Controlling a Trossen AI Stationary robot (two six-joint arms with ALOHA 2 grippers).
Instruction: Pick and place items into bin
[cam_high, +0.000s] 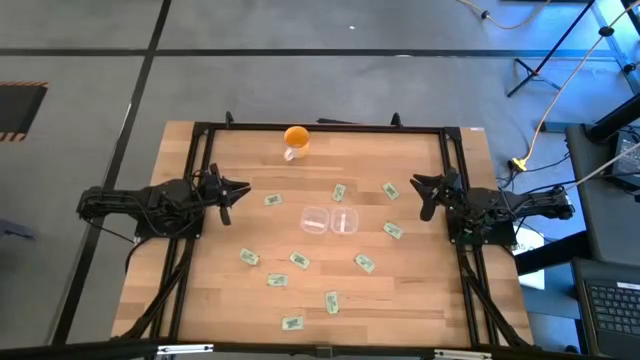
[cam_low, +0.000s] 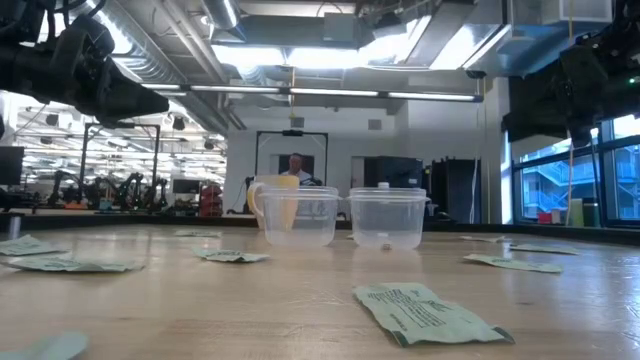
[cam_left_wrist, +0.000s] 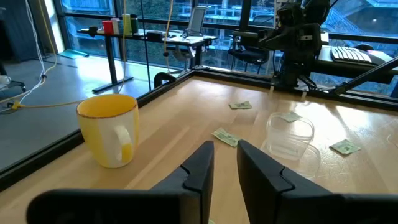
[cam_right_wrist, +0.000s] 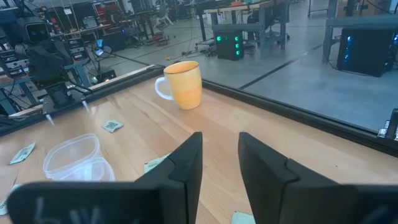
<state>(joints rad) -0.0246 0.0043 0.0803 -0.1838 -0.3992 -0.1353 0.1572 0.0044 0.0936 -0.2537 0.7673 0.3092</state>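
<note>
Between the two claws, at the middle of the wooden surface (cam_high: 420, 290), stand two clear plastic bins (cam_high: 330, 221), touching side by side; around them lie the packets, none yet in a bin as far as we can see. The left claw (cam_high: 232, 190) hangs at the left edge with nothing in it, its fingers only slightly apart in its wrist view; the right claw (cam_high: 424, 189) hangs at the right edge, likewise bare, with a somewhat wider gap between its fingers. The relation that counts, in our judgement, is nearness: one packet (cam_high: 271, 200) lies just inward of the left claw, between it and the bins; another packet (cam_high: 390, 190) lies just inward of the right claw, and a third packet (cam_high: 393, 230) lies inward and a little nearer the front; each arm has a reachable piece on its own side. The rest, save one just behind the right bin, scatter toward the front, well apart from both claws; the front packets (cam_high: 292, 322) are farthest. Long axes differ from piece to piece, so we expect the wrist must turn to close across the short side. The packets are flat, thin, pale green with dark print, slightly crinkled in the low view (cam_low: 425, 315), and hug the surface, so pinching will be fiddly. The bins are rounded, translucent and light; the orange mug (cam_high: 295, 140) behind them is glossy and has a handle.
</note>
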